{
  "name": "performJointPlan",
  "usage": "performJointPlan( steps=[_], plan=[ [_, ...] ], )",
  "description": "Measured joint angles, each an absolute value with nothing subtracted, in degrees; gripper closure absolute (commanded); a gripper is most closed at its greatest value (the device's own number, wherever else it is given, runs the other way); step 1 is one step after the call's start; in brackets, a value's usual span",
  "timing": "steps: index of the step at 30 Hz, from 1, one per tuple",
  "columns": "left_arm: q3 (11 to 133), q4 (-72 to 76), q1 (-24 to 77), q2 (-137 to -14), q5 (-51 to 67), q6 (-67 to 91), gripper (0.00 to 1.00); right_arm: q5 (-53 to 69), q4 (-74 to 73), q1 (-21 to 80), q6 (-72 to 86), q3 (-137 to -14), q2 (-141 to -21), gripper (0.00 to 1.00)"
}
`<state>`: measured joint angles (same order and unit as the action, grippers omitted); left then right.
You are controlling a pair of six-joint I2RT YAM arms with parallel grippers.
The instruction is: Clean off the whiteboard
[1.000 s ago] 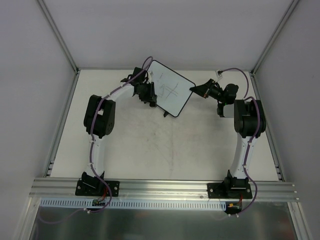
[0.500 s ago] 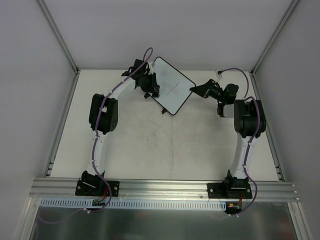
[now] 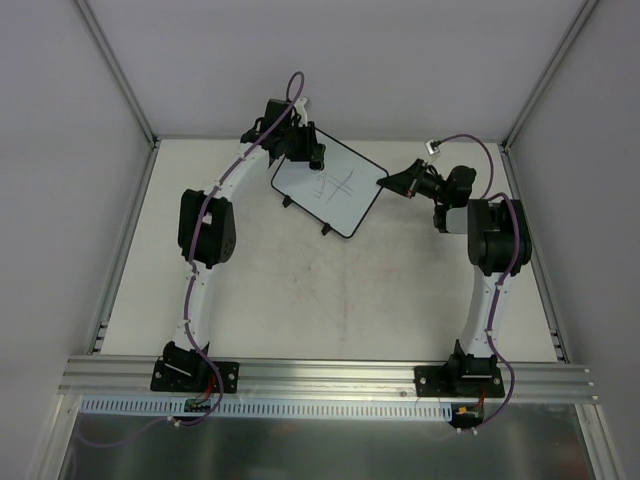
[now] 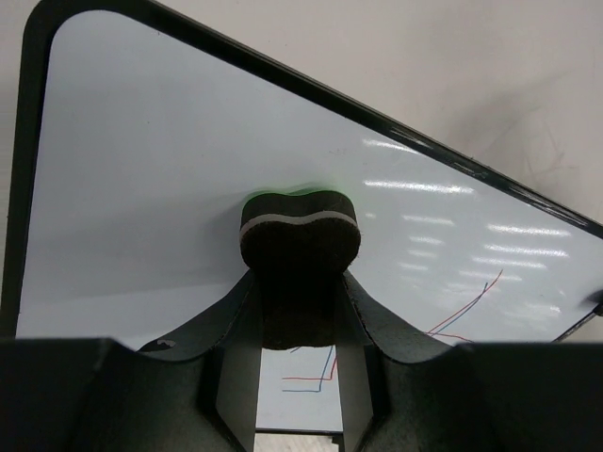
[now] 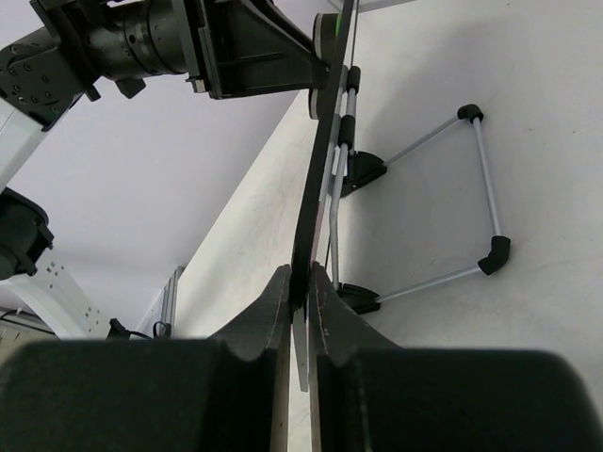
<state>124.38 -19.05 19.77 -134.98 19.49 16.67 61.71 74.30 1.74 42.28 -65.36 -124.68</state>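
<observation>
**Whiteboard clamped at its right edge, eraser pad on its upper left**

Item under inspection: the whiteboard (image 3: 335,195), upper centre of the top view, standing tilted on the pale matte worktop (image 3: 330,300). It is a glossy white rectangle with rounded corners and a thin black frame. Thin dark pen lines (image 3: 338,184) cross near the middle of its face. The left wrist view shows fine red and blue strokes at lower right, and light reflections streak the surface.

Left end effector (image 3: 306,150): closed on an eraser (image 4: 300,231), a dark, felt-like block with a two-lobed top, a pale band and a green layer behind it. The pad sits against the board face near the upper-left corner.

Right end effector (image 5: 301,292): closed on the board's thin right edge, with one black finger on each side of the frame. Behind the board, a bent wire stand (image 5: 485,188) with black end caps rests on the worktop.

Change noted: one second earlier the left end effector was lower, at the board's left edge. It now sits at the upper-left corner. The board has swung, its left end lying further towards the left of the frame, with a second black foot (image 3: 287,203) now showing. The right arm's position is unchanged.
</observation>
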Motion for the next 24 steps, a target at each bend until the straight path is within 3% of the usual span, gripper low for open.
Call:
performJointPlan(
  steps=[24],
  plan=[
    [107.6, -17.7, 18.2, -126.4, 22.6, 15.3, 1.00, 68.1, 72.9, 1.7, 44.4, -68.6, -124.7, 1.00]
  ],
)
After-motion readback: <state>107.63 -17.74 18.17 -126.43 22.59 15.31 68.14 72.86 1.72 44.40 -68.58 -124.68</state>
